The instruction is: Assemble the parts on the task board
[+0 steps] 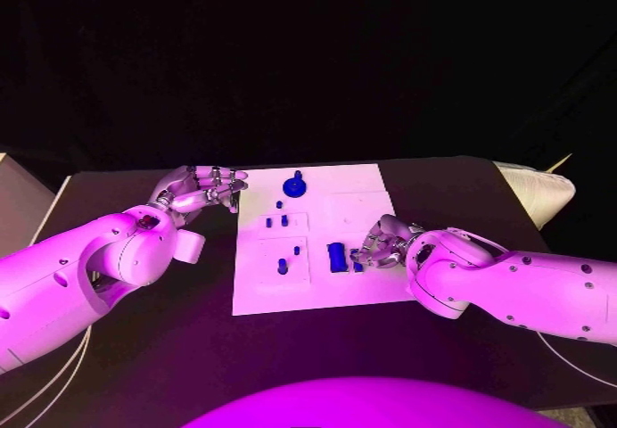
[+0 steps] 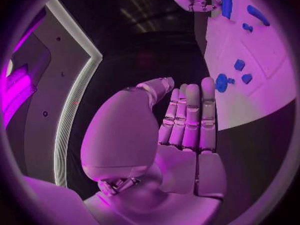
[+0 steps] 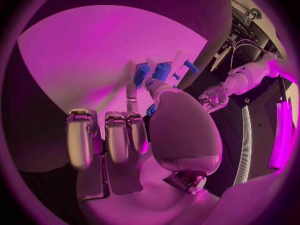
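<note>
While the blue block [image 1: 337, 257] sits at the near right edge of the task board [image 1: 347, 201], the right hand [image 1: 382, 242] has fingertips above it, probably to seat or reposition it; a firm grasp can't be confirmed. Other blue parts, a round knob [image 1: 296, 186] and small pegs [image 1: 282, 265], lie farther across the board. Left hand [image 1: 195, 190] hovers off the board's far left corner, fingers straight, holding nothing, likely on standby. No readable labels.
</note>
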